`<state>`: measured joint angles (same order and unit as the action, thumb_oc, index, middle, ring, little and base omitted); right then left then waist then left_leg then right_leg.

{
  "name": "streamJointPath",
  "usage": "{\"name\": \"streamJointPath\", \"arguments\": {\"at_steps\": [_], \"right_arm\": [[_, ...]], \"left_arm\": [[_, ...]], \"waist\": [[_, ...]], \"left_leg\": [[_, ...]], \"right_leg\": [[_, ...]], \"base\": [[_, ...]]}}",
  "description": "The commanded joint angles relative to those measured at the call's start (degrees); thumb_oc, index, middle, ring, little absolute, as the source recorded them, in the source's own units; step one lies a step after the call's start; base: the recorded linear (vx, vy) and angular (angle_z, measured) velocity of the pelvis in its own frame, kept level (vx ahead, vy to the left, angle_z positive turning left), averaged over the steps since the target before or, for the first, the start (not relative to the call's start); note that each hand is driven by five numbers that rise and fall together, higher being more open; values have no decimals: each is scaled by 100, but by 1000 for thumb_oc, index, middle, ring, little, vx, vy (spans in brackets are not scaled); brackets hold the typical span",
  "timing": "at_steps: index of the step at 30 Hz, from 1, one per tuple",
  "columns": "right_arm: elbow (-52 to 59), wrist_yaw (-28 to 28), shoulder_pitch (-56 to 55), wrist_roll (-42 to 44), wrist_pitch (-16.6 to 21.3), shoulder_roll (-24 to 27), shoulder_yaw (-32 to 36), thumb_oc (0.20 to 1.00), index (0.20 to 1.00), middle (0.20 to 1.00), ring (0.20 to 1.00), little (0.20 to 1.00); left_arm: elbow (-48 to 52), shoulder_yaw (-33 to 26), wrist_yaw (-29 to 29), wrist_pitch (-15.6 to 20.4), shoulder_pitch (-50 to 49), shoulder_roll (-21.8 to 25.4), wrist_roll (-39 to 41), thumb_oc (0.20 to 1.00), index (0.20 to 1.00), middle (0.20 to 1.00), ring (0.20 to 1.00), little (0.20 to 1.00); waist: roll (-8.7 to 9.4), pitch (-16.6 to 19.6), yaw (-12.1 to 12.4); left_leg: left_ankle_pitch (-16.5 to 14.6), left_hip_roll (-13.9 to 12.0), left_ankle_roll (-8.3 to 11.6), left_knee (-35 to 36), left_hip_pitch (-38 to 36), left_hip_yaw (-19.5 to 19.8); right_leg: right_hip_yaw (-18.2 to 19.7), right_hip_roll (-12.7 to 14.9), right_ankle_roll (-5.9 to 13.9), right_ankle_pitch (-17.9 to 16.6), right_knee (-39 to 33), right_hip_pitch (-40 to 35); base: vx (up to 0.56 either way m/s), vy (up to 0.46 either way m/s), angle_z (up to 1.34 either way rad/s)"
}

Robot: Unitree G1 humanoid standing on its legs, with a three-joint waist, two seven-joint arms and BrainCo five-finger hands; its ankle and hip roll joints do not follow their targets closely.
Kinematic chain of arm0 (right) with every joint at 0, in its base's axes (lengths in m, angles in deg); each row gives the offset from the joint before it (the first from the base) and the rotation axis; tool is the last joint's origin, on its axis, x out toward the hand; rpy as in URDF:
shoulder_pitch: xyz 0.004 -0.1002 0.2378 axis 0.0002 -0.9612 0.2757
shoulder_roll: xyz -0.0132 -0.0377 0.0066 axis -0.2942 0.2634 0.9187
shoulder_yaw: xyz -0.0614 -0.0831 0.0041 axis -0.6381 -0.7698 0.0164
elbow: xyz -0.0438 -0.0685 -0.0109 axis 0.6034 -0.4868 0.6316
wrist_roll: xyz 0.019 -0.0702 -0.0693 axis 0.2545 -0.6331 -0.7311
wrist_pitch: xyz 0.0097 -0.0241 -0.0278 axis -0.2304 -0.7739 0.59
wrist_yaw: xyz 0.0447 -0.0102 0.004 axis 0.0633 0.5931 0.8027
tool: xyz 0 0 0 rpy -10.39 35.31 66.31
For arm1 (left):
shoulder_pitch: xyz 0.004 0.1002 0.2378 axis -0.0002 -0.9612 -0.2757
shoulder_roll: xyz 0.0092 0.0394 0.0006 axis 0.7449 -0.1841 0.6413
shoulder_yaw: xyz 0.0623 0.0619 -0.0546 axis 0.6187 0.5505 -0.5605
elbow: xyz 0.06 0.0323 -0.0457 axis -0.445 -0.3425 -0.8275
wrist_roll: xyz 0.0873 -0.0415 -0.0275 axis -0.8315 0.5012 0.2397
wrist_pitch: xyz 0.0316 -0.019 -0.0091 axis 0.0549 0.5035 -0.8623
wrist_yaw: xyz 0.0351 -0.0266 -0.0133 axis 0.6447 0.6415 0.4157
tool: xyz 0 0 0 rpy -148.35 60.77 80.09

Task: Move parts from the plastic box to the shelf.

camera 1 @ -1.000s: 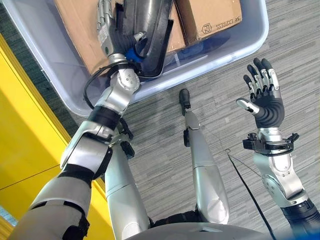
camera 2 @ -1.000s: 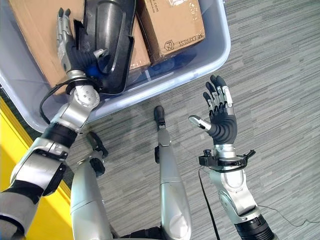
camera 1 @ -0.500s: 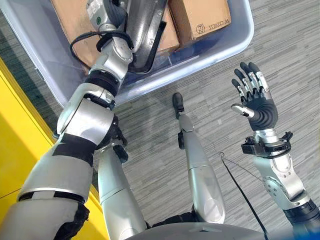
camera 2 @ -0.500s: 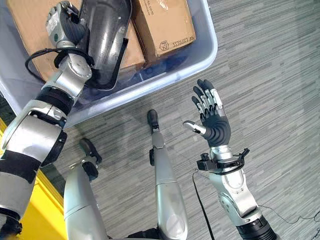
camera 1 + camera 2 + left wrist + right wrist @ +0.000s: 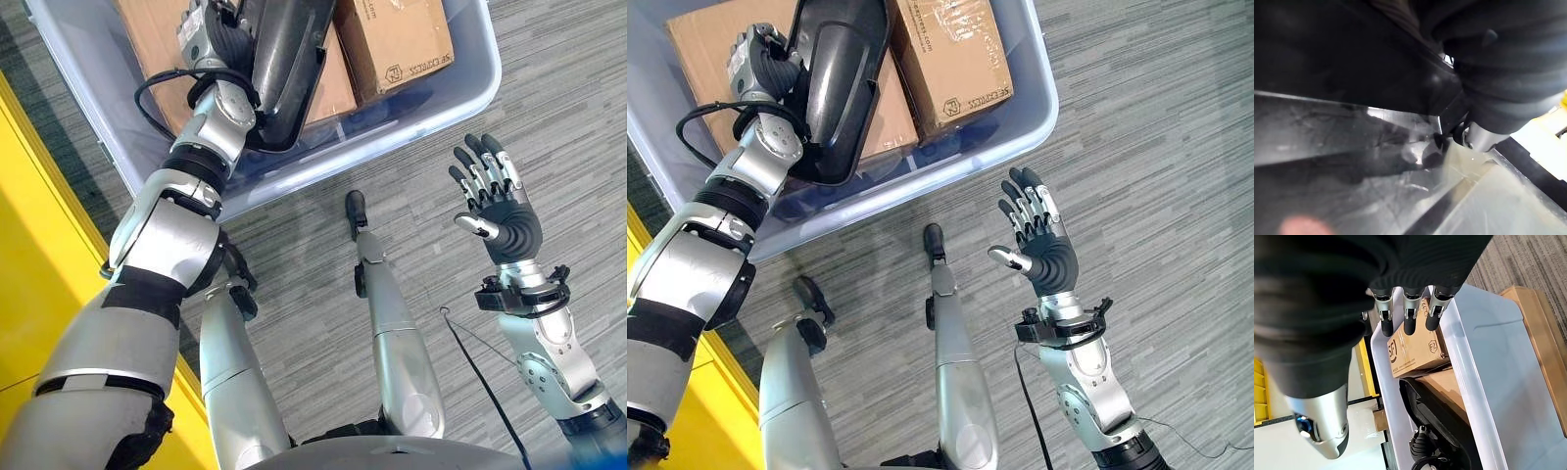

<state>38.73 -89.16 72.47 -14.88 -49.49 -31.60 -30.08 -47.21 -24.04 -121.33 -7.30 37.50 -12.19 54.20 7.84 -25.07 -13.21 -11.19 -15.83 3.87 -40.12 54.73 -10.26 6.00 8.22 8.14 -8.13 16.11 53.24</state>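
A long black plastic part (image 5: 838,78) lies tilted over the cardboard inside the translucent plastic box (image 5: 970,147). My left hand (image 5: 764,61) reaches into the box and is curled round that part's left edge. The left wrist view has the black part (image 5: 1342,54) right against the hand's dark cover, above the box's clear wall. My right hand (image 5: 500,211) is raised over the floor to the right of the box, fingers (image 5: 1410,318) straight and spread, holding nothing. Its wrist view looks down on the box rim (image 5: 1469,382) and the black part (image 5: 1435,431).
Two cardboard boxes sit in the tub: a small one (image 5: 945,59) at its right end and a large flat one (image 5: 705,39) under my left hand. A yellow structure (image 5: 39,245) runs along the left. Grey plank floor (image 5: 1156,147) lies open to the right.
My left fingers have curled and the hand has turned against the black part, which now sits steeper. The view has shifted. The right hand stays raised and open.
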Motion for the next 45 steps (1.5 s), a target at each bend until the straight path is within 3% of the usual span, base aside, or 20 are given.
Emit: {"name": "streamJointPath", "arguments": {"at_steps": [1, 6, 14, 30, 31, 32, 33, 39, 45], "right_arm": [[313, 40, 104, 94, 201, 336, 349, 1000, 1000, 1000, 1000, 1000], [239, -82, 147, -30, 240, 342, 273, 1000, 1000, 1000, 1000, 1000], [143, -294, 101, -276, 218, 254, 270, 1000, 1000, 1000, 1000, 1000], [137, -302, 86, -293, 210, 238, 270, 1000, 1000, 1000, 1000, 1000], [151, -328, 47, -349, 213, 215, 351, 1000, 1000, 1000, 1000, 1000], [53, -335, -36, -419, 23, -20, 491, 1000, 1000, 1000, 1000, 1000], [2, -303, -58, -493, -22, -50, 539, 1000, 1000, 1000, 1000, 1000], [-143, -217, -188, -610, -107, -81, 750, 1000, 1000, 1000, 1000, 1000], [-202, 70, -391, -603, -241, -85, 922, 1000, 1000, 1000, 1000, 1000]], "left_arm": [[-460, -382, 448, -7, -684, -247, 622, 200, 200, 200, 200, 200], [468, -495, 193, 375, -921, -397, 1040, 200, 200, 200, 200, 200], [2437, -875, 33, 673, -2037, -258, 1288, 200, 200, 200, 200, 200], [2651, -932, 44, 705, -2186, -243, 1264, 200, 200, 200, 200, 200], [3236, -1050, 40, 804, -2559, -171, 1203, 200, 200, 200, 200, 200], [5605, -1849, 401, 1217, -4547, 264, 1064, 200, 200, 200, 200, 200], [6061, -2010, 557, 1237, -5026, 403, 864, 200, 200, 200, 200, 200], [6851, -2306, 929, 1406, -5902, 566, 750, 200, 200, 200, 200, 200], [7310, -2649, 1330, 1614, -6652, 725, 838, 200, 200, 200, 200, 200]], "waist": [[-192, -377, -210], [-295, -373, -100], [-373, -305, 63], [-378, -283, 77], [-398, -250, 128], [-535, 48, 357], [-559, 123, 407], [-615, 348, 507], [-723, 790, 625]], "left_leg": [[432, 90, 104, 822, -257, 430], [461, 178, 102, 942, -484, 424], [520, 291, 91, 1199, -919, 404], [540, 299, 92, 1273, -1007, 397], [551, 318, 93, 1323, -1102, 416], [738, 423, 51, 1707, -2011, 367], [774, 440, 52, 1884, -2374, 380], [847, 412, 72, 2270, -3037, 350], [1045, 384, 117, 2834, -3681, 336]], "right_leg": [[-271, 118, -81, 1098, 1293, 7], [-304, 182, -64, 1099, 1213, -256], [-369, 308, -46, 1046, 930, -772], [-383, 325, -39, 1038, 873, -872], [-411, 366, -37, 1030, 818, -982], [-494, 577, -33, 900, 460, -1932], [-553, 611, -7, 886, 294, -2307], [-712, 667, 64, 876, -35, -2991], [-932, 738, 143, 844, -476, -3629]], "base": [[0, 0, 0], [-5, 10, 5], [-8, 19, 6], [0, 1, 1], [0, 0, 0], [69, 4, 2], [85, -16, -28], [76, -8, 50], [78, -2, -14]]}}
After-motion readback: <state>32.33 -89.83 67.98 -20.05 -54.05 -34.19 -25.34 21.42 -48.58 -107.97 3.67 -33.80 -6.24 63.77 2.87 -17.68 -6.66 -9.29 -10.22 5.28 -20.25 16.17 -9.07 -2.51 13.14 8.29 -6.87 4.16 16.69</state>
